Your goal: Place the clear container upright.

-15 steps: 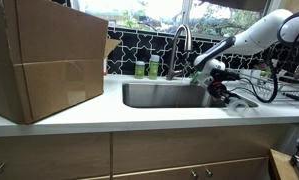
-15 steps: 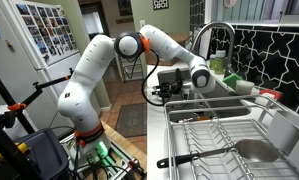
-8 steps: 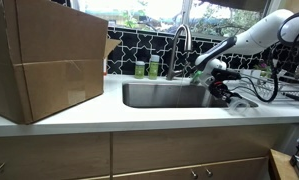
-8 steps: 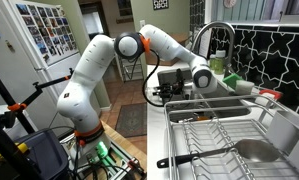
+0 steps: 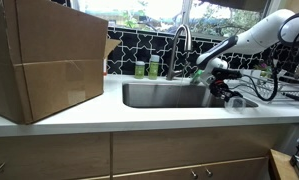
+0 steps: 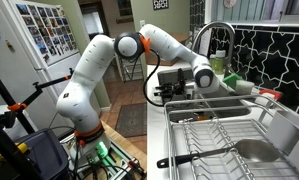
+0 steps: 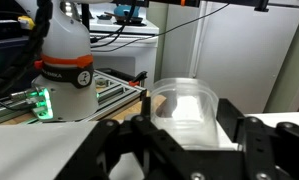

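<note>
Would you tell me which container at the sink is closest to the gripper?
The clear container, sitting right within the gripper; the green bottles stand well away from it.

The gripper (image 5: 222, 90) has opened slightly, with the clear container (image 7: 184, 104) between its fingers

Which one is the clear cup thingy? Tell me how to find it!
Find the shiny metal sink in the white counter, then the robot's black gripper at its end. The clear container sits right between the gripper's fingers, seen in the wrist view. Unlike the green bottles behind the sink, it is see-through and has no colour.
</note>
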Robot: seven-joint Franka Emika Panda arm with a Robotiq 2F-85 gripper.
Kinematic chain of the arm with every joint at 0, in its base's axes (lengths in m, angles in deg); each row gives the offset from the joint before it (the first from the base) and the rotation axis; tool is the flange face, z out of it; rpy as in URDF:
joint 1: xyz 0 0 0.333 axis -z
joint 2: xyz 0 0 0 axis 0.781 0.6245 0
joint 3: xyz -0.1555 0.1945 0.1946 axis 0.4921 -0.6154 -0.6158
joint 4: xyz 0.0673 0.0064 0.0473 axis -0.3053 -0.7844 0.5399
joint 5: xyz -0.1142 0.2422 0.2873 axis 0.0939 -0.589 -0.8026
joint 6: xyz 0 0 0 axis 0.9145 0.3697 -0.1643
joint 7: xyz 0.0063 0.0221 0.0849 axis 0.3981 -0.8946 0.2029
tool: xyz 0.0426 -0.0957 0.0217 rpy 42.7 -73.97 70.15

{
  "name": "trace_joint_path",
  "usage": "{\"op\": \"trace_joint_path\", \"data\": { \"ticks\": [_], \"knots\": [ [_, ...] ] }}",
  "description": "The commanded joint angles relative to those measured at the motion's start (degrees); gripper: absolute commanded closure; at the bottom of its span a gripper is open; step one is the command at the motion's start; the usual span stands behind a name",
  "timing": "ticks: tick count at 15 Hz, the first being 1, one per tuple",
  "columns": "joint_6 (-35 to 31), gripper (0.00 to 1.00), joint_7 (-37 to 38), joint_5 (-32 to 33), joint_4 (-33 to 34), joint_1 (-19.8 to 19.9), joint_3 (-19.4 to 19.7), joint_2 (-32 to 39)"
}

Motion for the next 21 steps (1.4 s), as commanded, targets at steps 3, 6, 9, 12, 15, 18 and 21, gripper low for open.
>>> {"op": "trace_joint_path", "data": {
  "ticks": [3, 6, 9, 12, 15, 18, 21],
  "knots": [
    [0.0, 0.13, 1.7, 0.4, 1.6, 1.4, -0.8, 0.9],
    [0.0, 0.0, 1.1, 0.6, 1.4, 1.1, -0.4, -0.2],
    [-0.7, 0.0, -0.5, 1.3, -0.4, -2.2, 3.6, -4.3],
    [-3.8, 0.0, -1.3, 4.2, -4.7, -4.5, 5.7, -11.4],
    [-7.1, 0.0, -4.6, 11.1, -9.3, -8.1, 7.1, -19.8],
    [-10.7, 0.0, -5.0, 17.9, -14.6, -11.1, 7.1, -28.5],
    [-14.3, 0.0, -5.1, 24.1, -18.7, -13.5, 6.3, -36.6]
  ]
}}
